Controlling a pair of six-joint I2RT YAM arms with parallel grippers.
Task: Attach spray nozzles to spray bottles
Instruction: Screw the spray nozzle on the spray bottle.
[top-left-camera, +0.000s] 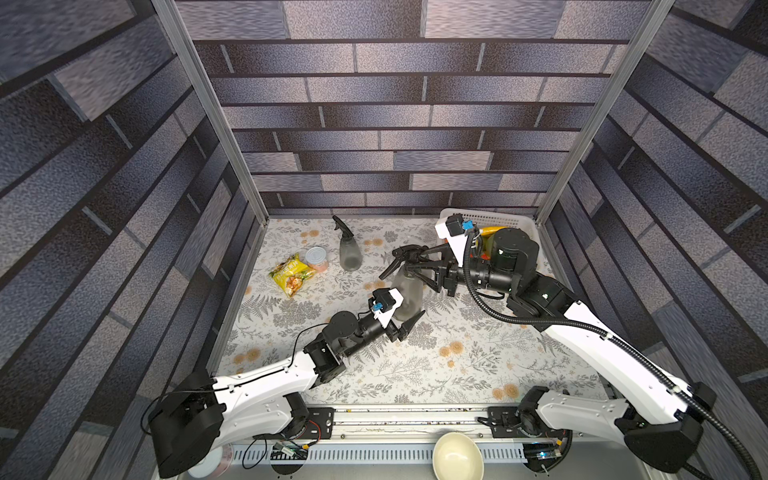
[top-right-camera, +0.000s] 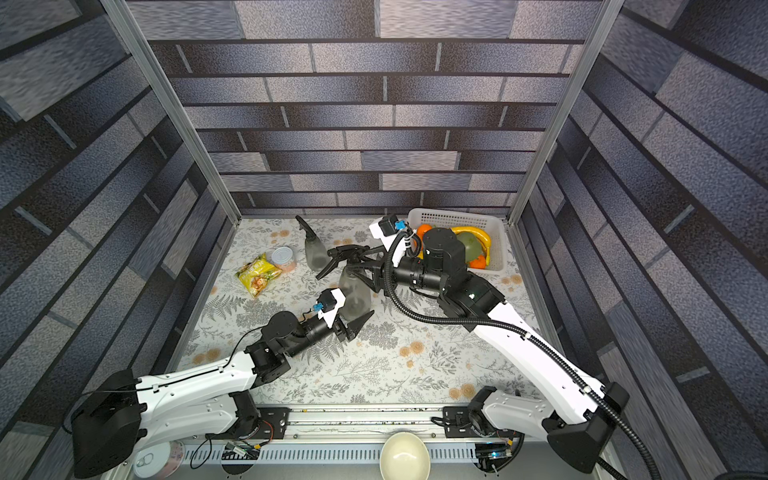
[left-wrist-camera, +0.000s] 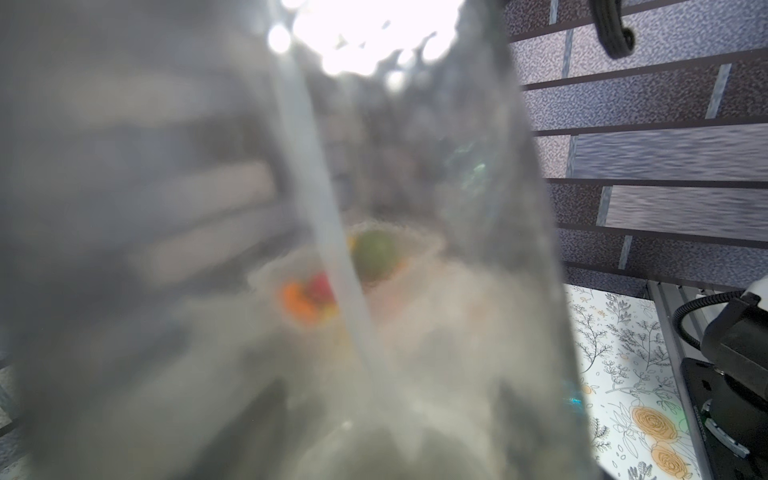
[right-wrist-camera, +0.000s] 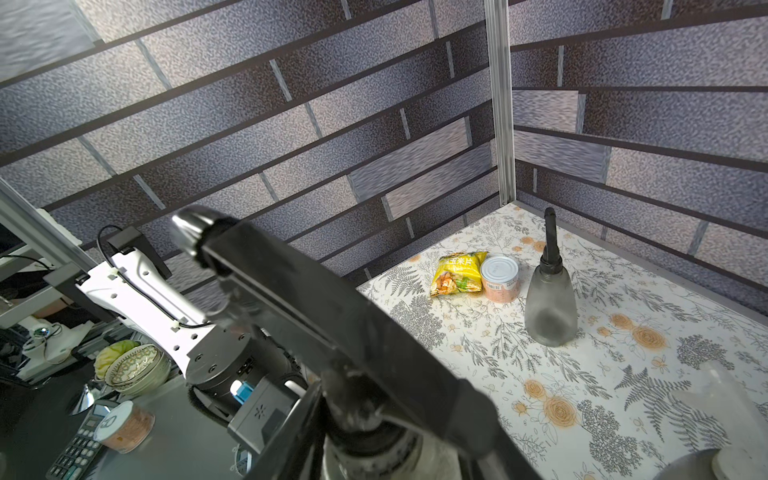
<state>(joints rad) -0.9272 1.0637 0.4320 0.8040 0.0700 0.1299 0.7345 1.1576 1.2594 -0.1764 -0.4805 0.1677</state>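
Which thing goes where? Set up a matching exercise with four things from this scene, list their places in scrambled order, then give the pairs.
Things:
1. far spray bottle
2. snack bag
3. basket
4. bowl

Places:
A. at the front edge, off the floral mat
B. back right corner, holding fruit
C. upright near the back wall, black nozzle on
D. lying right beside the can

Pairs: 1-C, 2-D, 3-B, 4-A

The scene is lit evenly from above. In the left wrist view, the spray bottle (left-wrist-camera: 249, 249) is blurred, with glare.
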